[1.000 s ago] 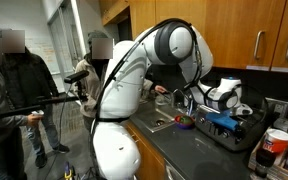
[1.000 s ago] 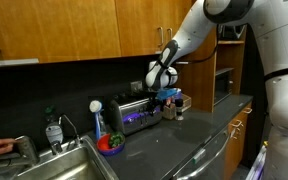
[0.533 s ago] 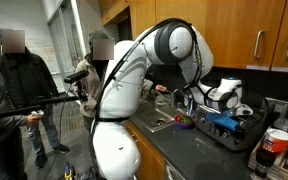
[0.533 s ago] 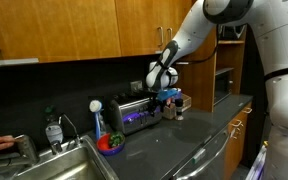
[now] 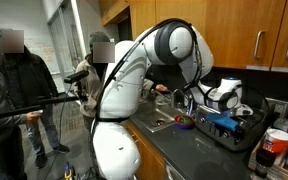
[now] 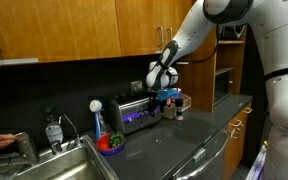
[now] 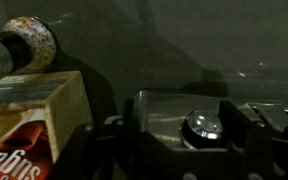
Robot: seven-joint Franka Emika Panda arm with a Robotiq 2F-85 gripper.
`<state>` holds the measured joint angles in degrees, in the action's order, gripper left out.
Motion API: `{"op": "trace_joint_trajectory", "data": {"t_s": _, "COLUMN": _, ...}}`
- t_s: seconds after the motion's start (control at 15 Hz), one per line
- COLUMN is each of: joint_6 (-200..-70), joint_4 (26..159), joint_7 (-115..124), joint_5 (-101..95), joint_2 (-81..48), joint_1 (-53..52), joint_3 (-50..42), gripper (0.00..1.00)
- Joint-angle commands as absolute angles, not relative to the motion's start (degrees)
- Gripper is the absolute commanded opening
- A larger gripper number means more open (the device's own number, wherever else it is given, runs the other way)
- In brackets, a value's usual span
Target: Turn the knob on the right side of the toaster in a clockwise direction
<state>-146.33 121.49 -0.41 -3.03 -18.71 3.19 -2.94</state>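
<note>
The toaster [image 6: 136, 110] is a silver box on the dark counter against the wall, also seen in an exterior view as toaster [image 5: 222, 124]. My gripper [image 6: 167, 96] hangs at its right end. In the wrist view the brushed-metal toaster side [image 7: 159, 108] fills the lower middle, with the round shiny knob [image 7: 201, 127] on it. The gripper [image 7: 184, 130] stands open around the knob. Its right finger [image 7: 252, 130] is close beside the knob, and the left finger [image 7: 119, 135] stands off with bare metal showing between.
A box with a red label [image 7: 29, 135] stands beside the toaster. A steel sink [image 6: 69, 165], a soap bottle [image 6: 52, 130] and a red bowl [image 6: 111, 144] are further along the counter. Canisters [image 5: 277, 146] stand near the counter's end. People [image 5: 14, 90] stand beyond the arm.
</note>
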Motion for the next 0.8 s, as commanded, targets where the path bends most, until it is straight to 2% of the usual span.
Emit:
{"op": "trace_joint_trajectory", "data": {"t_s": 0.0, "joint_6": -147.7, "joint_4": 121.0, "joint_7": 0.3, "joint_5": -3.8, "joint_2": -19.1, "joint_1": 2.6, "joint_3": -3.4, "gripper": 0.6}}
{"op": "trace_joint_trajectory", "data": {"t_s": 0.53, "joint_6": -146.3, "joint_4": 124.2, "joint_7": 1.9, "joint_5": -4.9, "joint_2": -15.1, "joint_1": 1.0, "joint_3": -3.1, "gripper": 0.6}}
{"op": "trace_joint_trajectory", "data": {"t_s": 0.6, "joint_6": -145.8, "joint_4": 124.6, "joint_7": 3.1, "joint_5": -5.8, "joint_2": -14.6, "joint_1": 0.6, "joint_3": -3.5, "gripper": 0.96}}
{"op": "trace_joint_trajectory", "data": {"t_s": 0.73, "joint_6": -145.2, "joint_4": 125.2, "joint_7": 5.8, "joint_5": -7.6, "joint_2": -13.8, "joint_1": -0.1, "joint_3": -4.3, "gripper": 1.0}}
